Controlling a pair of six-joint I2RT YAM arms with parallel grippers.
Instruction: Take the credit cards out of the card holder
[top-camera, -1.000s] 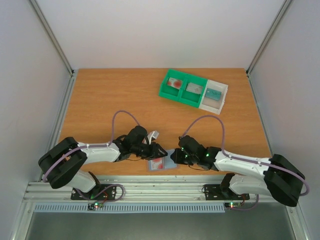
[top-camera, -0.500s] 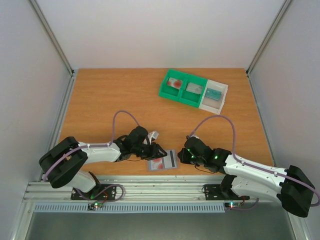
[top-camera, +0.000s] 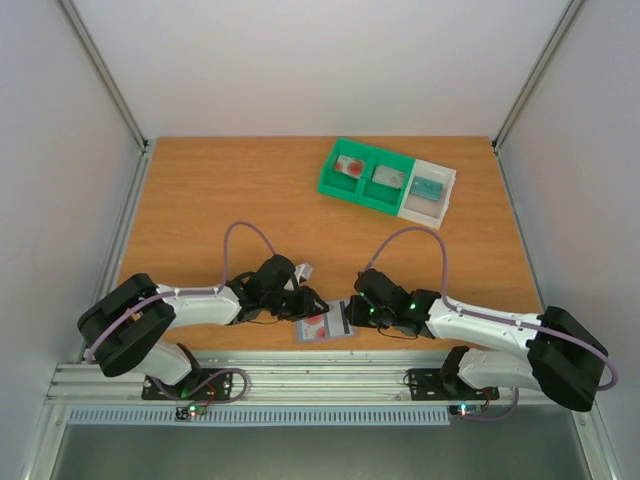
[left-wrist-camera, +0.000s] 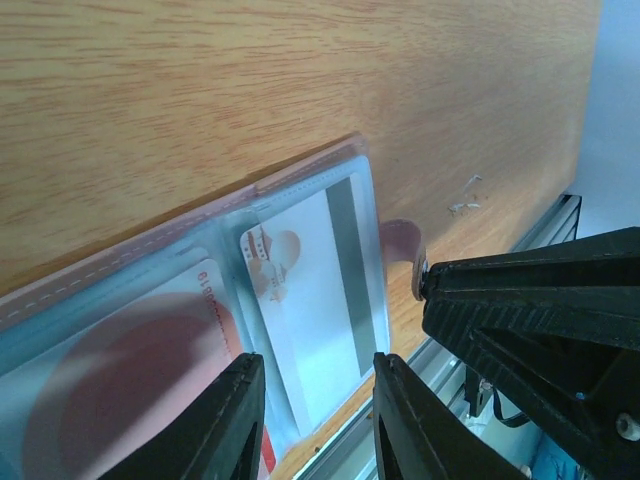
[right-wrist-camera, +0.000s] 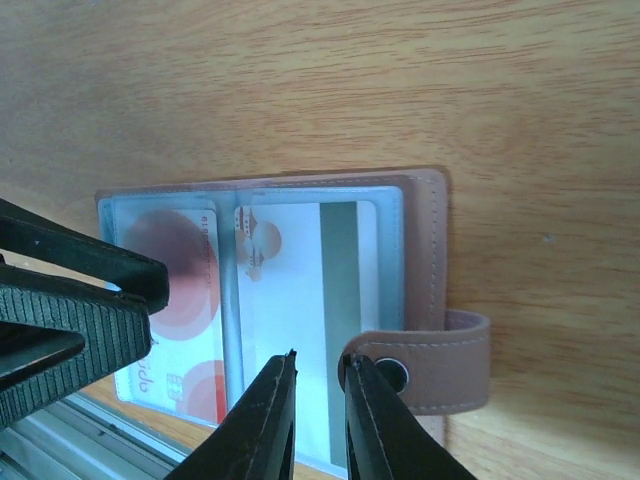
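Since the card holder (top-camera: 327, 325) lies spread flat at the worktop's near edge, both clear sleeves face up between the arms. The left hand (left-wrist-camera: 318, 365), fingers moderately apart and gripping nothing, sits at the left panel, probably to steady it. The right hand (right-wrist-camera: 320, 360), barely parted and seemingly empty, points at the grey-striped card (right-wrist-camera: 300, 270), likely seeking its edge. The red-blotched card (right-wrist-camera: 180, 290) remains sleeved.

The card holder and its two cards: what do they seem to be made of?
The card holder looks like matte pinkish leather or imitation leather: stitched edge, strap with metal snap. Its pockets seem clear glossy plastic, since the cards show through. The cards look like smooth printed plastic, probably.
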